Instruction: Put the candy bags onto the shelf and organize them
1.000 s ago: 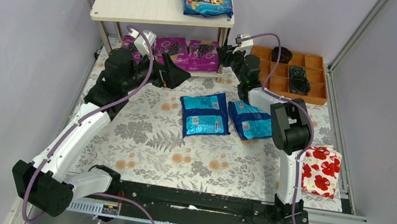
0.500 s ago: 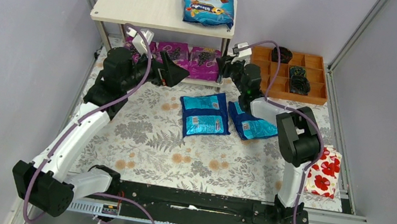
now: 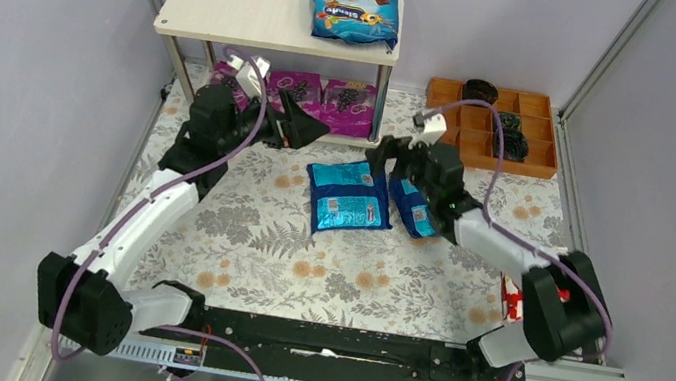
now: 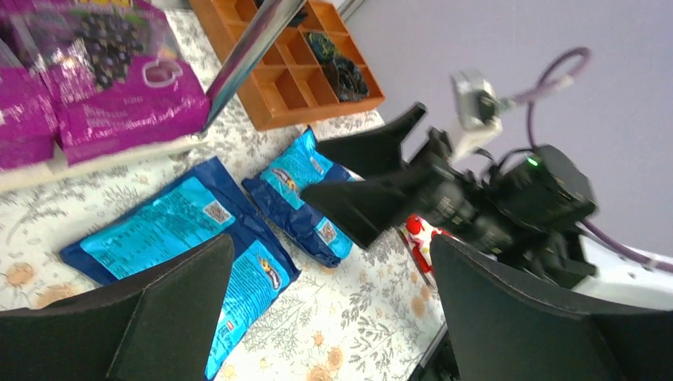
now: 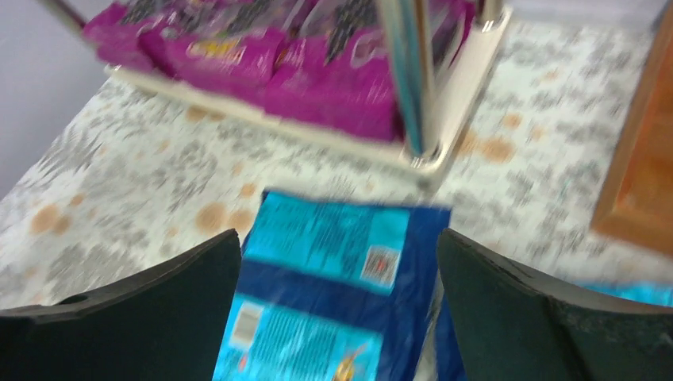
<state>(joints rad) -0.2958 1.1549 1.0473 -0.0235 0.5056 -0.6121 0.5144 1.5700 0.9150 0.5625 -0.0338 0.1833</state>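
Since the right gripper (image 3: 389,161) hangs wide and empty over the blue bag (image 3: 346,197) (its twin (image 3: 414,214) lies at 3 o'clock), best drop squarely and pinch one edge; the shelf (image 3: 240,9) stands at 12 o'clock; the left gripper (image 3: 295,127) gapes empty too.

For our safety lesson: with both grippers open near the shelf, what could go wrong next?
1. The left blue bag and right blue bag lie close together; the right gripper above them may drag both.
2. The left gripper sits nearby, so the arms could collide.
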